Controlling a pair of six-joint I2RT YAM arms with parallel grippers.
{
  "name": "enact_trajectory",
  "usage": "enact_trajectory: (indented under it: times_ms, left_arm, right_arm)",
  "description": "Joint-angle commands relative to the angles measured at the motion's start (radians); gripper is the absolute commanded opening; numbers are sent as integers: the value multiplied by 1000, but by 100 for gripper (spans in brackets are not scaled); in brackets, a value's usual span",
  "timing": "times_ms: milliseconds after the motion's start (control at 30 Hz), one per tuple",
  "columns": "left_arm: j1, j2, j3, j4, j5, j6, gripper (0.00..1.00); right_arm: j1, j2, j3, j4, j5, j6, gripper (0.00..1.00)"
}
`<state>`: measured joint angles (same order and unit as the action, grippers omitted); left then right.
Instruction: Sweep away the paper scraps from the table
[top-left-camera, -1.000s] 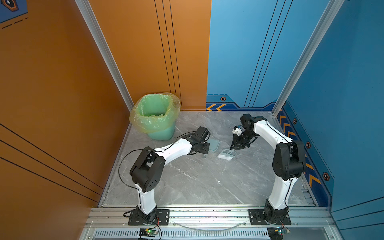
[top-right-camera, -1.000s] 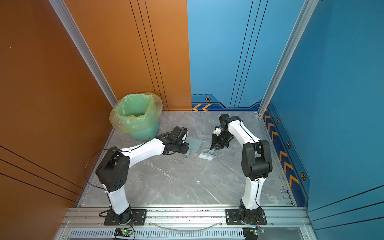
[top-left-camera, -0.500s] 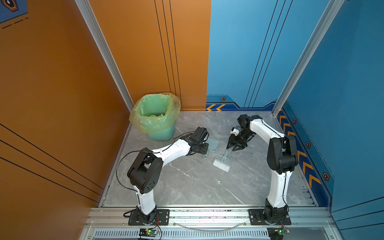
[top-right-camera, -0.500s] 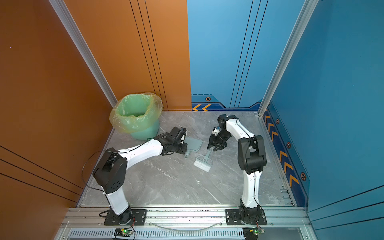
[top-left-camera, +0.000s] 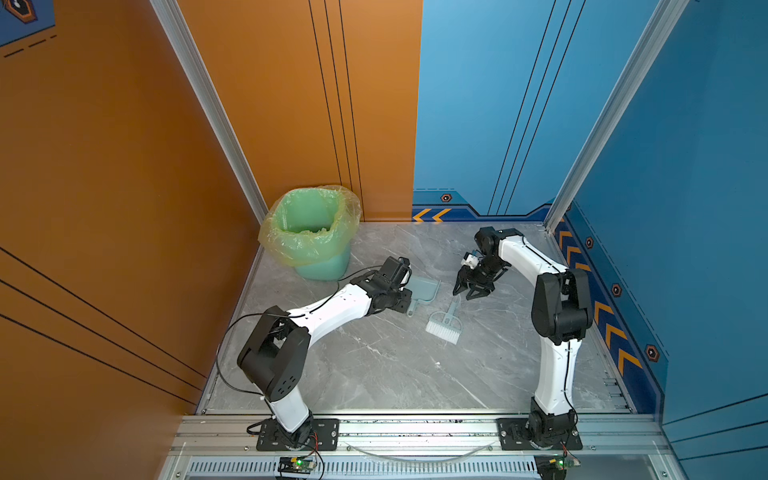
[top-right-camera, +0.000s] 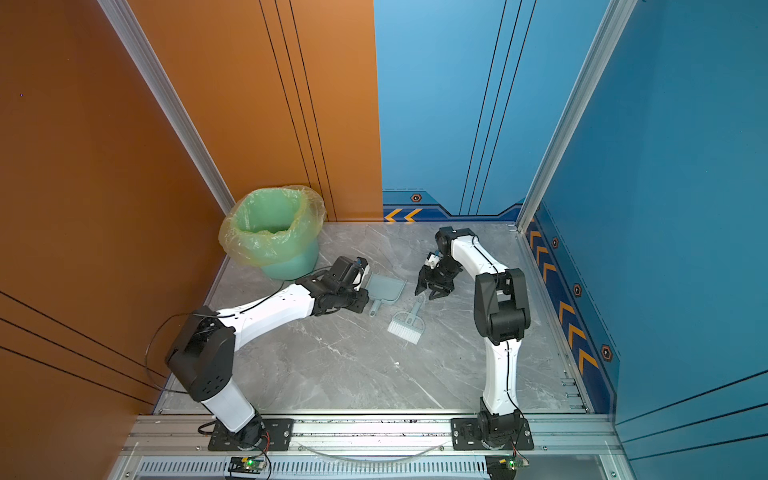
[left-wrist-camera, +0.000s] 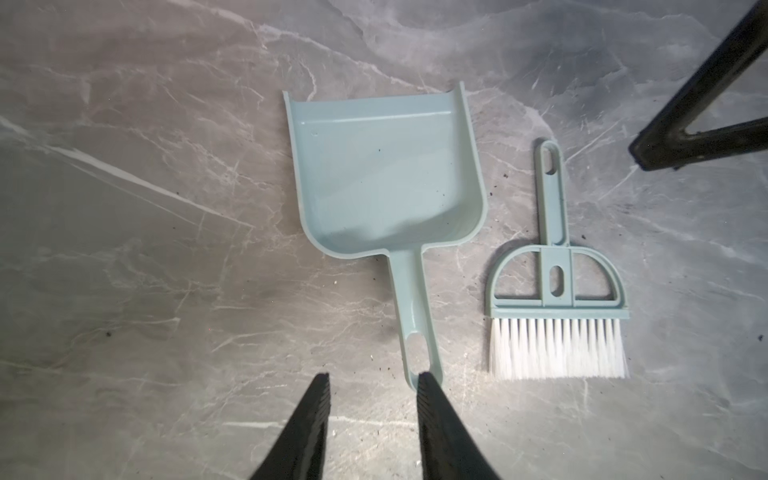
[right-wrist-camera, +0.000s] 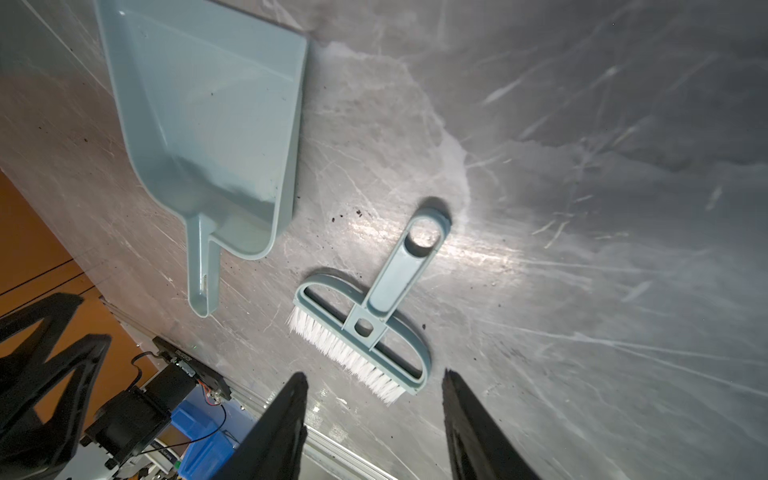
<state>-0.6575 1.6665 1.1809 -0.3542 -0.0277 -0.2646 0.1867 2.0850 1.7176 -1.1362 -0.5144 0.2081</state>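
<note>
No paper scraps show in any view. On the grey marble table (top-left-camera: 374, 374) lie a pale blue dustpan (top-left-camera: 424, 288) (top-right-camera: 387, 286) (left-wrist-camera: 382, 174) (right-wrist-camera: 208, 104) and, beside it, a matching brush (top-left-camera: 444, 328) (top-right-camera: 408, 326) (left-wrist-camera: 552, 291) (right-wrist-camera: 374, 328) with white bristles. My left gripper (top-left-camera: 402, 303) (top-right-camera: 360, 301) (left-wrist-camera: 374, 378) is open at the end of the dustpan's handle, with only bare table between its fingers. My right gripper (top-left-camera: 464, 294) (top-right-camera: 424, 294) (right-wrist-camera: 376, 376) is open just above the brush handle's far end, holding nothing.
A green bin (top-left-camera: 311, 232) (top-right-camera: 274, 232) with a yellowish liner stands at the back left corner against the orange wall. Aluminium rails (top-left-camera: 415, 428) edge the table's front. Blue wall panels close in the back and right. A tiny white speck (top-left-camera: 437, 364) lies near the middle.
My right gripper has opened and let go of the brush, which dropped flat onto the table beside the dustpan. The left arm has barely moved.
</note>
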Motion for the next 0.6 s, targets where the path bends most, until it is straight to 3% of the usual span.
enact_trajectory:
  times_ms: [0, 67, 100, 133, 400, 567]
  left_arm:
    - [3, -70, -29, 8, -54, 49, 40]
    - [-1, -107, -50, 8, -93, 64, 48]
    - [-2, -126, -62, 7, -111, 72, 82]
    - [-3, -142, -76, 8, -122, 76, 98]
    - [-16, -277, -144, -58, -252, 135, 98]
    - [-16, -408, -264, -50, -343, 175, 98]
  right_arm:
    - [-5, -98, -15, 66, 35, -9, 56]
    - [-6, -136, -49, 121, 25, -10, 56]
    - [-6, -157, -69, 150, 21, -12, 56]
    - [-5, -180, -90, 178, 22, -15, 56]
    - [-5, -366, -271, 338, 73, -81, 56]
    - [-14, -466, -384, 407, 121, -123, 57]
